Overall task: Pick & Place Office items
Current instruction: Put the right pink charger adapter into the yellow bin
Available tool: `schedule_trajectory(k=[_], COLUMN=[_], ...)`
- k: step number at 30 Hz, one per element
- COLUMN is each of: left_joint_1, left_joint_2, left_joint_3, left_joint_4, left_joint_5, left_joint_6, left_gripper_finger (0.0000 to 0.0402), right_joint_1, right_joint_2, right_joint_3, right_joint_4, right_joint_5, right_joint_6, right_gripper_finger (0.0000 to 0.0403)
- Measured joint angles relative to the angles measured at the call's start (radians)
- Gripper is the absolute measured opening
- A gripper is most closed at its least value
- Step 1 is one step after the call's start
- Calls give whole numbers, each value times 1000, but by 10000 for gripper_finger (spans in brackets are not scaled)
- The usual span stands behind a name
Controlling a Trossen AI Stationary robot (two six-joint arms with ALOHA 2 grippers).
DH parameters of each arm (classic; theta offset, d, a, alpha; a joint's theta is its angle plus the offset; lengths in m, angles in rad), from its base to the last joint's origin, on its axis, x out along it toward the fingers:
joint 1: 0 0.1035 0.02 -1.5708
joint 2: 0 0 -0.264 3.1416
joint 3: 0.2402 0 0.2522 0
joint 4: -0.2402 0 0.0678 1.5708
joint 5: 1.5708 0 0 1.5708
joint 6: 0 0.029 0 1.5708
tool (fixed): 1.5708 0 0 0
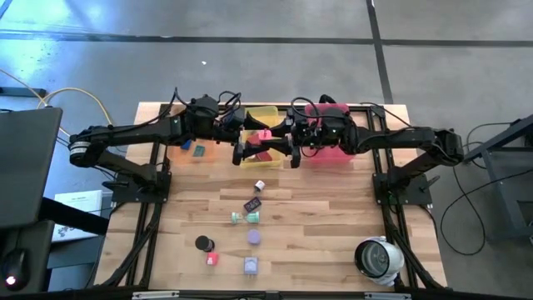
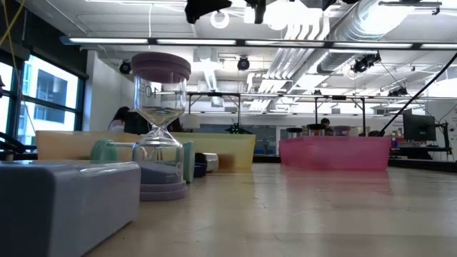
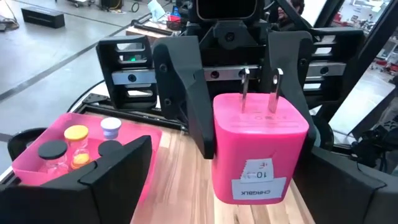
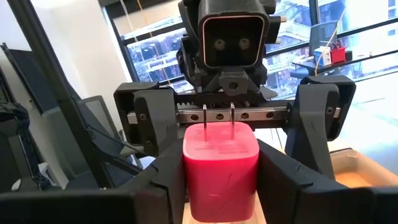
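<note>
A pink plug-in charger with two metal prongs up hangs in the air over the table's far middle, seen from above as a pink spot. My right gripper is shut on it, reaching in from the table's right. My left gripper faces it from the left and is wide open. Its fingers stand on either side of the charger, apart from it. Small office items lie on the near half of the table: a white cube, a dark rectangle, a purple disc. My right gripper pinches the charger's body by two opposite side faces between its two fingers. The fingers come level from the table's right side. The charger stands upright in the hold, prongs up, lifted clear of the table.
A yellow tray and a pink tray holding small lidded bottles stand at the far edge under the arms. A black disc, a red cube, a lavender cube and an hourglass lie nearer. A large white round device sits near right.
</note>
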Motion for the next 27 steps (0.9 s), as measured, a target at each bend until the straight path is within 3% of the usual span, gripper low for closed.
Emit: schedule_trajectory(k=[27], left_joint_1=[-5], left_joint_2=[47], left_joint_3=[0], left_joint_4=[49], left_joint_5=[18], left_joint_6=[-53], left_gripper_finger=[143], right_joint_1=[-1], right_joint_2=[-1], right_joint_3=[0], right_joint_4=[-36], right_joint_5=[-5], right_joint_6=[29], right_gripper_finger=[137])
